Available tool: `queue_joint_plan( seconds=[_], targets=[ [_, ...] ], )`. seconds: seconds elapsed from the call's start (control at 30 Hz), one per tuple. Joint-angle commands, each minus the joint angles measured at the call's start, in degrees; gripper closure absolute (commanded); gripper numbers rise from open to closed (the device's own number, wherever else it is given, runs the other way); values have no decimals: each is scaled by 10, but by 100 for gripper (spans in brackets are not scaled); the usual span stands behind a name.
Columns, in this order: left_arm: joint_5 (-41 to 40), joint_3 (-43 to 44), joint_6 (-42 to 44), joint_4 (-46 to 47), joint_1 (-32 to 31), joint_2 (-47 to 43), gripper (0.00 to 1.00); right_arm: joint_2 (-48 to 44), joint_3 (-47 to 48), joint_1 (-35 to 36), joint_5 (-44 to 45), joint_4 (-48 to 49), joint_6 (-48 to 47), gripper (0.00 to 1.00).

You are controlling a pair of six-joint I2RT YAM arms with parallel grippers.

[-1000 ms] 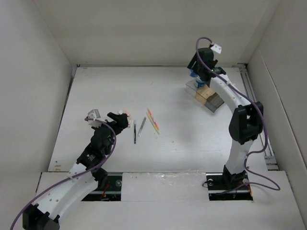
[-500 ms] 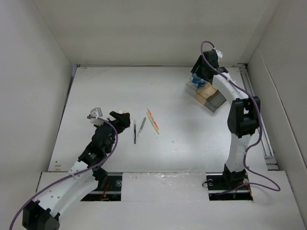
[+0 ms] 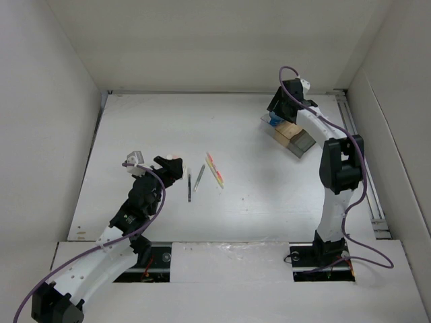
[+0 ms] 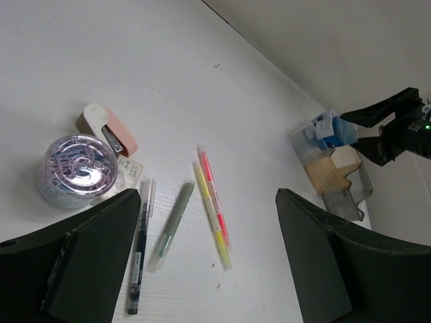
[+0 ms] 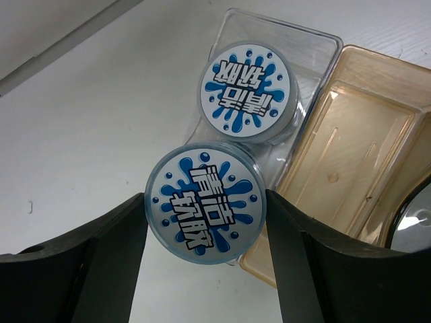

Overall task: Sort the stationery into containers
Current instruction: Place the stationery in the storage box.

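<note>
Right pincer grasping blue tub, clear tray partly cropped, left pincer spread wide

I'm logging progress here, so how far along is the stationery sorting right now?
Done: one blue-and-white tub lies in the organizer's clear compartment.
In hand: the second tub sits between the right gripper's fingers at that compartment's near end.
Left: a dark pen, a grey pen and two orange-yellow pens lie on the table in front of the open left gripper. The tan compartment looks empty.
</note>
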Motion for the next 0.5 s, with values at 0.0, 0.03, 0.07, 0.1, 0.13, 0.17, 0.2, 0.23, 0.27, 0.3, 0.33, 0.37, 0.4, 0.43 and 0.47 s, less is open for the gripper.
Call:
queue_joint_plan(
  seconds=[0.0,0.03,0.07,0.1,0.13,0.17,0.2,0.23,0.27,0.3,0.33,0.37,0.4,0.43,0.47],
  targets=[
    [8,16,7,25,1,-5,21,-45,-4,3,20,14,6,48],
    [8,16,7,25,1,-5,21,-45,-4,3,20,9,6,48],
    [8,16,7,25,1,-5,21,-45,-4,3,25,8,6,48],
    [8,16,7,25,1,-10,21,-45,-4,3,25,8,1,48],
    [8,16,7,25,1,-11,21,-45,-4,3,25,8,1,48],
    [8,16,7,25,1,-11,21,-45,-4,3,25,2,1,48],
    [8,16,7,25,1,-11,21,-39,5,3,25,-6,-5,48],
    [8,16,7,25,1,-11,21,-33,13,3,31,-14,-5,48],
    [8,16,7,25,1,-11,21,-28,21,9,38,-23,-5,48],
    [8,16,7,25,1,-11,21,-16,35,9,38,-37,-5,48],
    [8,16,7,25,1,-11,21,-11,40,9,47,-42,-10,47],
    [8,16,7,25,1,-11,21,-11,40,9,55,-43,-10,45],
    [8,16,7,25,1,-11,21,-3,48,15,55,-51,-10,44],
    [8,16,7,20,1,-4,21,2,48,15,55,-51,-10,40],
    [2,16,7,20,1,-4,21,2,48,15,55,-51,-10,37]
  ],
)
